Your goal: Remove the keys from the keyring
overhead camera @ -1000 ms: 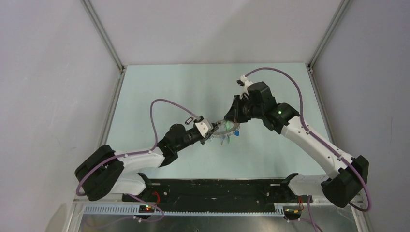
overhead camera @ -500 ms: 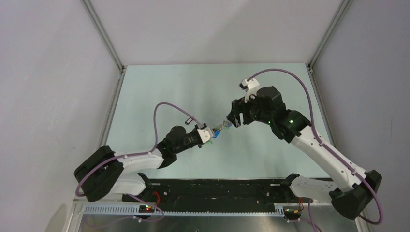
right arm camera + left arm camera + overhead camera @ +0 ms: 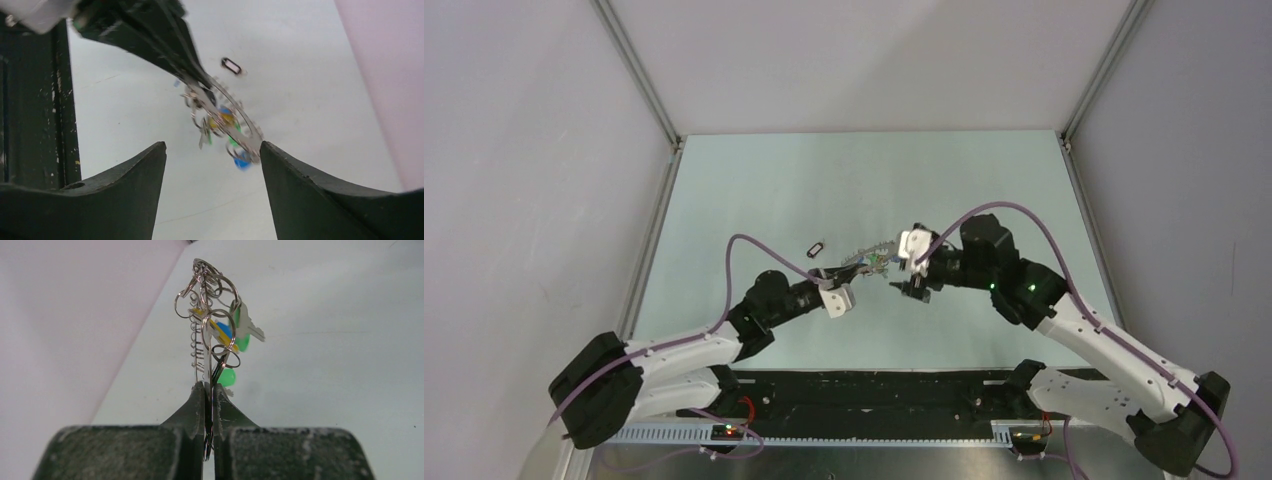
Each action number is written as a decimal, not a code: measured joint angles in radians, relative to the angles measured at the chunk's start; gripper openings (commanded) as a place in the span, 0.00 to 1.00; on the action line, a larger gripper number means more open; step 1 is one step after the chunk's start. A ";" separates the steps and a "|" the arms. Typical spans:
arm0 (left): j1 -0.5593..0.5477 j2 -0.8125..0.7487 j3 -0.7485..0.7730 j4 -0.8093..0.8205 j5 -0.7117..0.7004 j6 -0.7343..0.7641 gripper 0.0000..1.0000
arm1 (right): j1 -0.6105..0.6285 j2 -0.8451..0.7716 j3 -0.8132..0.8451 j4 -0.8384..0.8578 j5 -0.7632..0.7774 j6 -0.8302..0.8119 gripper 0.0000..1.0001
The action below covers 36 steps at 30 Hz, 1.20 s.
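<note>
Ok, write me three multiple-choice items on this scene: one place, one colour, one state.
1. The small black tag lies: A) on the table, apart from the keyring B) off the table C) on the black rail.
2. A colour among the keys: A) red B) green C) orange.
3. The right claw is: A) shut on a key B) open C) shut on the tag.
Answers: 1 A, it sits alone on the surface; 2 B, green heads hang from the keyring; 3 B, its fingers stand wide apart.
</note>
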 measured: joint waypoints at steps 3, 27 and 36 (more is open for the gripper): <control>-0.003 -0.034 0.000 -0.002 0.020 0.017 0.00 | 0.096 0.015 0.000 0.010 0.012 -0.109 0.71; -0.028 -0.238 -0.016 -0.027 0.040 -0.103 0.44 | 0.333 0.170 -0.011 0.067 0.424 -0.421 0.00; -0.028 -0.376 -0.084 0.060 -0.128 -0.357 0.53 | 0.335 0.121 -0.014 0.101 0.579 -0.430 0.00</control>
